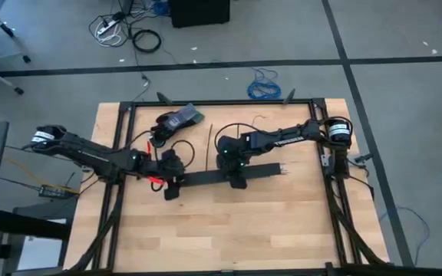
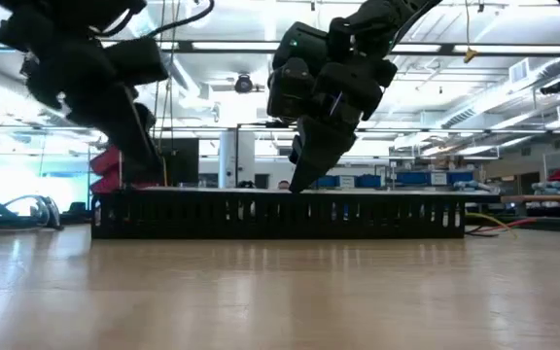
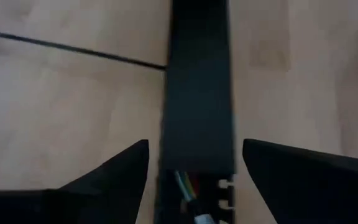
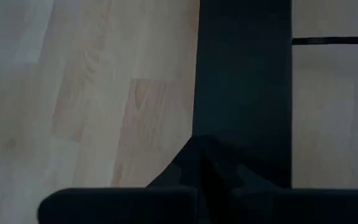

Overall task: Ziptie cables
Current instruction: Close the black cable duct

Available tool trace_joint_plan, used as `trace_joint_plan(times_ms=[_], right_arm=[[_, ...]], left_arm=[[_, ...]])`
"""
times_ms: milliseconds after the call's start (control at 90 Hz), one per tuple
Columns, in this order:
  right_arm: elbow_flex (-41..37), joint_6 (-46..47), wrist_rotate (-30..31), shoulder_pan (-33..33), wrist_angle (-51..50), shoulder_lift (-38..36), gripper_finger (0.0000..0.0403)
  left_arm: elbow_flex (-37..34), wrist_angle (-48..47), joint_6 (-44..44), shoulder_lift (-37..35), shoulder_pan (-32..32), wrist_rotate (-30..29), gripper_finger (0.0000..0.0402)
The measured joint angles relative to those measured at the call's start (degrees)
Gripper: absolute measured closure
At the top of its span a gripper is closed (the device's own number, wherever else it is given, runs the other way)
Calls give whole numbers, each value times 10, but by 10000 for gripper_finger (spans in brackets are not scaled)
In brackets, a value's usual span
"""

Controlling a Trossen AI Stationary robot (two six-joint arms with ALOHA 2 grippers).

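Bright overhead light; wrist views perhaps defocused

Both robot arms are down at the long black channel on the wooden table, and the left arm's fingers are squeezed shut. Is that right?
Not quite. Both arms are at the long black channel on the wooden table, but the left gripper is open: the left wrist view shows its fingers spread to either side of the channel. The right gripper is lower down on the channel too.

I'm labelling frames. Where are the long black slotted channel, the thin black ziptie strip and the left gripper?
Long black slotted channel (image 2: 280, 214): low view, slotted side wall.
Thin black ziptie strip (image 1: 209, 146): high view, mid-length.
Left gripper (image 3: 194, 171): left wrist view, between its fingertips, astride the channel.
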Motion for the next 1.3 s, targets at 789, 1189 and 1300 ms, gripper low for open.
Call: trace_joint_plan(times_ms=[789,1189,1300], right_arm=[[0,-4,-15,-10,-15,0,403],[0,-5,-17,-11,-27,0,403],[0,-5,-18,-11,-27,0,403]], left_arm=[[5,-34,0,71,0,-35,27],[4,-50,-46,90,-1,-11,21],[4,-47,-41,120,-1,-3,21]])
